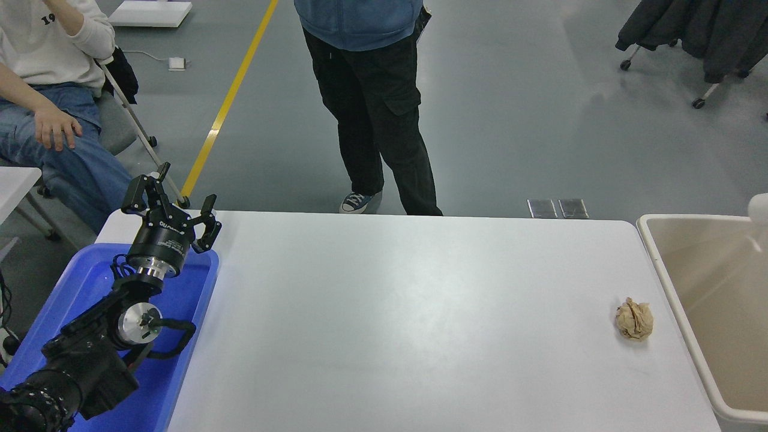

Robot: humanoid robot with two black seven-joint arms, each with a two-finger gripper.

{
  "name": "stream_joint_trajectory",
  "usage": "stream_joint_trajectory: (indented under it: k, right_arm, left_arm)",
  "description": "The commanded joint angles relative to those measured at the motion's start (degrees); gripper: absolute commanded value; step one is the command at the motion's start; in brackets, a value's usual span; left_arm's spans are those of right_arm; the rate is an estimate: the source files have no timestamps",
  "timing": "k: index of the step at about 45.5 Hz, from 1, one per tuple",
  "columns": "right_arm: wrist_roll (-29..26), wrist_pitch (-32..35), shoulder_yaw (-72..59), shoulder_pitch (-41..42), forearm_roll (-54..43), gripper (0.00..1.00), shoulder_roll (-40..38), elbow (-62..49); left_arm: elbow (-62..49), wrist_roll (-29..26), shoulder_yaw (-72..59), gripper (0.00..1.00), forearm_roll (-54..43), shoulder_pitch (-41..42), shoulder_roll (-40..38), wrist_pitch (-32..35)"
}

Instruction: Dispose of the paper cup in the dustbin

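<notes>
Only a small off-white sliver of the paper cup shows at the right edge of the head view, above the far rim of the beige dustbin. The dustbin stands off the table's right end and its inside looks bare where visible. My right gripper is out of view past the right edge. My left gripper is parked at the lower left above the blue tray, its fingers spread open and empty.
A crumpled brown paper ball lies on the white table near the dustbin. A shallow blue tray sits at the left. One person stands at the far side, another sits at the upper left.
</notes>
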Motion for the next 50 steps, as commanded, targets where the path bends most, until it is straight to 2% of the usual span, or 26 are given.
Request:
stream_joint_trajectory:
  k: [1,6,14,23,33,50]
  right_arm:
    - [-2.9,-0.8,1.1,-7.1,12.4,0.00,11.5,-17.0]
    - [-6.3,-3.5,2.2,-10.7,19.9,0.00,12.6,-17.1]
    - [-14.9,-7.0,5.3,-12.9,31.2,0.00,16.7,-17.1]
    - [-24.9,-12.9,14.3,-14.1,36.8,0.00,20.8,-16.8]
    - [-27.9,-18.7,22.5,-14.1,36.8,0.00,24.4,-16.5]
    - [-28.0,-20.8,24.9,-14.1,37.8,0.00,27.2,-16.4]
  left_arm:
    - [0.0,0.0,0.0,1.00,0.0,0.0,0.0,0.0]
    - [0.0,0.0,0.0,1.00,0.0,0.1,0.0,0.0]
    - [0.1,0.0,0.0,1.00,0.0,0.1,0.0,0.0]
    - [0.1,0.0,0.0,1.00,0.0,0.1,0.0,0.0]
    - [0.1,0.0,0.0,1.00,0.0,0.1,-0.1,0.0]
    - [0.1,0.0,0.0,1.00,0.0,0.0,0.0,0.0]
